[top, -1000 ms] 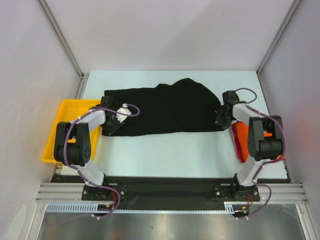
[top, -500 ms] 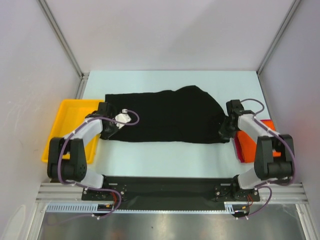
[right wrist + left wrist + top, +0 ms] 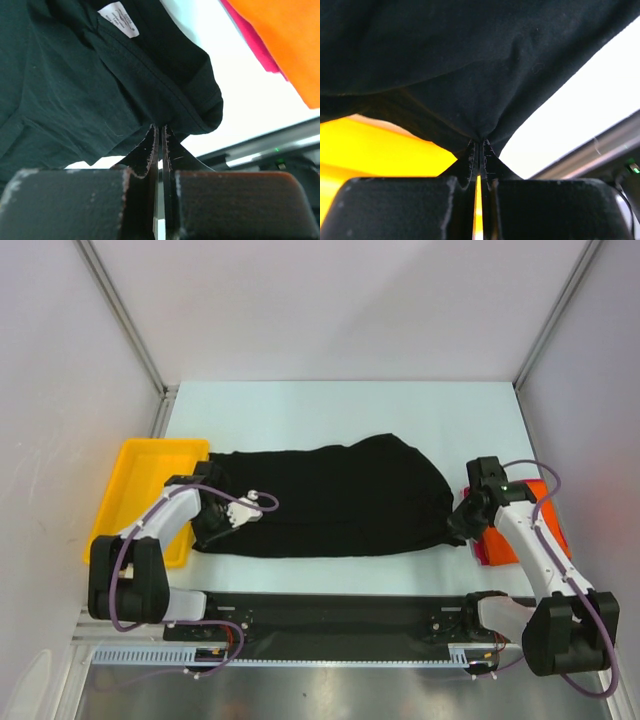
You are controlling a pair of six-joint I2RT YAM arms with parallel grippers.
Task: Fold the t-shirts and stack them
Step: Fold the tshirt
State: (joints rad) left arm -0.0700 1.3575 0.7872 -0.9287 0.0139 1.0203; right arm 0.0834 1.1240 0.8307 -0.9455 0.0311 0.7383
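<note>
A large black t-shirt (image 3: 330,498) lies spread across the table between both arms. My left gripper (image 3: 207,523) is shut on its left edge, the cloth (image 3: 470,75) pinched at the fingertips and lifted. At the right edge my right gripper (image 3: 459,524) is shut on the hem near the collar, where a white label (image 3: 118,19) shows on the black cloth (image 3: 100,85). An orange t-shirt (image 3: 520,525) lies on a pink one (image 3: 252,45) under my right arm.
A yellow plastic tray (image 3: 130,495) stands at the table's left edge, close behind my left gripper. The dark front rail (image 3: 340,605) runs along the near edge. Side walls close in left and right.
Both grippers have shut on the black t-shirt's ends and pulled it toward the near edge, stretching it flatter. Both arms have drawn back toward their bases.
</note>
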